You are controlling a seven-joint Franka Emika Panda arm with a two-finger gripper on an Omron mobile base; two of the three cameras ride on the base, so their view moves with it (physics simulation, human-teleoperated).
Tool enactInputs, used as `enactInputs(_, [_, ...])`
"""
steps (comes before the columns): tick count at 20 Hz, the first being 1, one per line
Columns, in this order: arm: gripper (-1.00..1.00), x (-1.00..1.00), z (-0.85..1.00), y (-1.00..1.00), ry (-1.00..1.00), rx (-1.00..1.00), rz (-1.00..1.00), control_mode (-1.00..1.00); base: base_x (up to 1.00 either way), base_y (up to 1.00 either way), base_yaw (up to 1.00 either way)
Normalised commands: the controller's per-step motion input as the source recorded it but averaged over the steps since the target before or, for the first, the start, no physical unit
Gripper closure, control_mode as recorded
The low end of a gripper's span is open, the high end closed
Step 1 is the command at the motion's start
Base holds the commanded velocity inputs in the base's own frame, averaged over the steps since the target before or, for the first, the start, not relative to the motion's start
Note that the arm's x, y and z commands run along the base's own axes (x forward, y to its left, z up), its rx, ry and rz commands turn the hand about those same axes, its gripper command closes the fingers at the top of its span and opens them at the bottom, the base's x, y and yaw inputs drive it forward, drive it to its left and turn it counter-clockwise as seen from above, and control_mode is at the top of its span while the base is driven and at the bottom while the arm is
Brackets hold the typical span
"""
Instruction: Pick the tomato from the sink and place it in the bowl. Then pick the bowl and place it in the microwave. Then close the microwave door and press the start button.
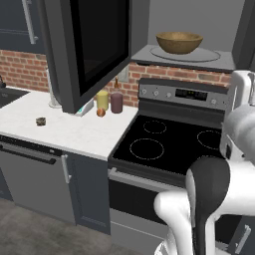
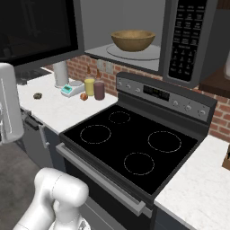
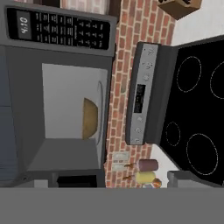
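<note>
White arm segments (image 1: 209, 209) are seen closest to the base cameras, low in the frame, in front of the black stove top (image 2: 130, 146) with its four ring burners. End effector fingertips are made out in the hand view; the jaws are spread wide, with nothing held. Above the stove, the microwave (image 2: 184, 40) is seen with its cavity exposed. The bowl (image 2: 133, 40) is set upright on the round glass turntable (image 1: 185, 55) inside the microwave; whether the tomato lies within it cannot be told. The microwave door (image 1: 87, 50) is swung out to the left, its black window angled over the tabletop (image 1: 64, 127). On the tabletop by the brick wall, a yellow bottle (image 1: 102, 99) and a maroon bottle (image 1: 116, 102) are noted side by side, with a small orange-brown ball (image 1: 100, 112) just in front of them.
</note>
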Motion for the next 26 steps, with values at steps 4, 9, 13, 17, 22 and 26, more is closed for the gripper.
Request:
enactInputs(4, [-1.0,-0.39,0.0,1.0,-0.18,0.0,0.0,-1.0,0.0,0.0,0.0])
enactInputs(9, [-1.0,-0.08,0.0,1.0,-0.11,0.0,0.0,-1.0,0.0,0.0,0.0])
enactInputs(13, [-1.0,-0.04,0.0,1.0,-0.09,0.0,0.0,-1.0,0.0,0.0,0.0])
enactInputs(17, [-1.0,0.0,-0.03,1.0,-0.09,0.0,0.0,-1.0,0.0,0.0,0.0])
enactInputs(22, [-1.0,0.46,-0.22,1.0,-0.08,0.0,-0.04,-1.0,0.0,0.0,0.0])
enactInputs(26, [-1.0,0.67,-0.32,1.0,-0.04,0.0,-0.08,-1.0,0.0,0.0,0.0])
